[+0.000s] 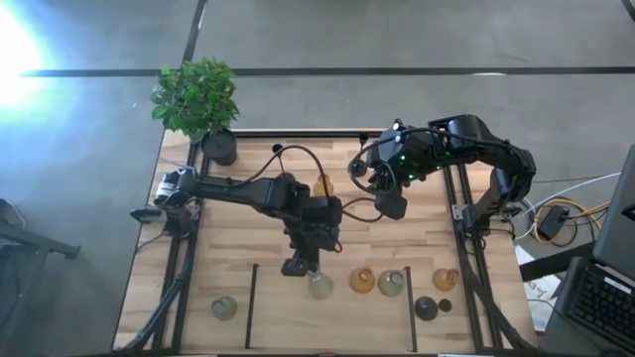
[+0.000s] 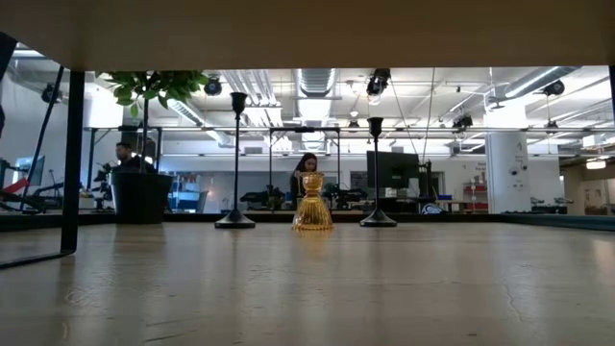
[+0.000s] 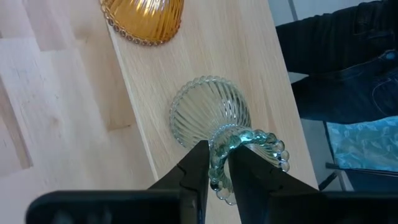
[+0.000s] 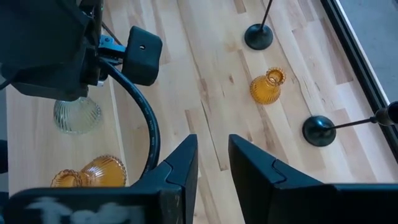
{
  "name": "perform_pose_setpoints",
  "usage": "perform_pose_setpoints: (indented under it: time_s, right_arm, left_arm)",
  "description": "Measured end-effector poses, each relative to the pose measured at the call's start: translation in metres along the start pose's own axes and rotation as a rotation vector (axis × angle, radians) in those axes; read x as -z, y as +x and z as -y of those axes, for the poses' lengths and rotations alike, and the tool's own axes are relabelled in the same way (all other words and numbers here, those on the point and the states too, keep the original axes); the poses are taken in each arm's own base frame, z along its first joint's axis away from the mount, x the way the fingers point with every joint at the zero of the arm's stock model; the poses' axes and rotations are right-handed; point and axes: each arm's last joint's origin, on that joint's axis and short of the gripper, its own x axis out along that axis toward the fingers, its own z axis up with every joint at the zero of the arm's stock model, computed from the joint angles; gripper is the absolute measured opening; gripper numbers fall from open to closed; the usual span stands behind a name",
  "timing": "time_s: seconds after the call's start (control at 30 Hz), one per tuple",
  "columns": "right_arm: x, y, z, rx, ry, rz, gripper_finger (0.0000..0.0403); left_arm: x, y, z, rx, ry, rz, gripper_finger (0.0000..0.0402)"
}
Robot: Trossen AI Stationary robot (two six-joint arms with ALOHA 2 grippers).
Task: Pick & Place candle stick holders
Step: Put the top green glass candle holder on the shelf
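Note:
My left gripper (image 1: 303, 264) is near the table's front middle, part open at a pale greenish-clear ribbed glass holder (image 1: 319, 286). In the front row stand a pale holder (image 1: 224, 308), amber holders (image 1: 362, 281) (image 1: 445, 280), another pale one (image 1: 391, 284) and a dark round one (image 1: 426, 308). One amber holder (image 2: 312, 202) stands farther back between two black thin-stemmed holders (image 2: 235, 163) (image 2: 377, 168), which rest on round bases. My right gripper (image 4: 214, 168) is open and empty above the table's middle right. My left gripper has the pale holder's beaded top rim (image 3: 219, 175) between its two fingers, which come from above, slanting down. The ribbed body (image 3: 208, 118) spreads out below the rim, toward the table. Its base is on the wood.
A black pot with a leafy plant (image 1: 198, 99) stands at the far left corner. Two black strips (image 1: 252, 302) (image 1: 412, 302) run front to back at the front of the table. A person's dark trousers (image 3: 336, 56) show past the near edge. People show in the room behind (image 2: 306, 173).

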Motion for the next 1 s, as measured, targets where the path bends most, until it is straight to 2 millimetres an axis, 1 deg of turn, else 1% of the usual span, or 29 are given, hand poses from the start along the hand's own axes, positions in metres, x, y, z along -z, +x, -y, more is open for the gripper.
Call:
perform_pose_setpoints:
  time_s: [0.13, 0.43, 0.57, 0.83, 1.0]
  right_arm:
    - [0.001, -0.001, 0.000, -0.001, 0.000, 0.003, 0.0079]
    - [0.003, -0.008, 0.001, -0.006, 0.011, 0.018, 0.0091]
    - [0.004, -0.011, 0.002, -0.008, 0.013, 0.025, 0.0089]
    - [0.005, -0.013, 0.002, -0.010, 0.013, 0.029, 0.0079]
    - [0.005, -0.013, 0.002, -0.010, 0.013, 0.029, 0.0084]
  left_arm:
    - [0.000, -0.001, 0.000, -0.004, 0.000, 0.002, 0.0070]
    - [-0.001, -0.002, 0.000, -0.015, -0.006, 0.015, 0.0107]
    - [-0.001, -0.003, 0.001, -0.014, -0.013, 0.017, 0.0119]
    - [-0.006, -0.010, 0.005, -0.008, -0.008, 0.048, 0.0135]
    - [-0.006, -0.010, 0.006, 0.016, -0.016, 0.046, 0.0138]
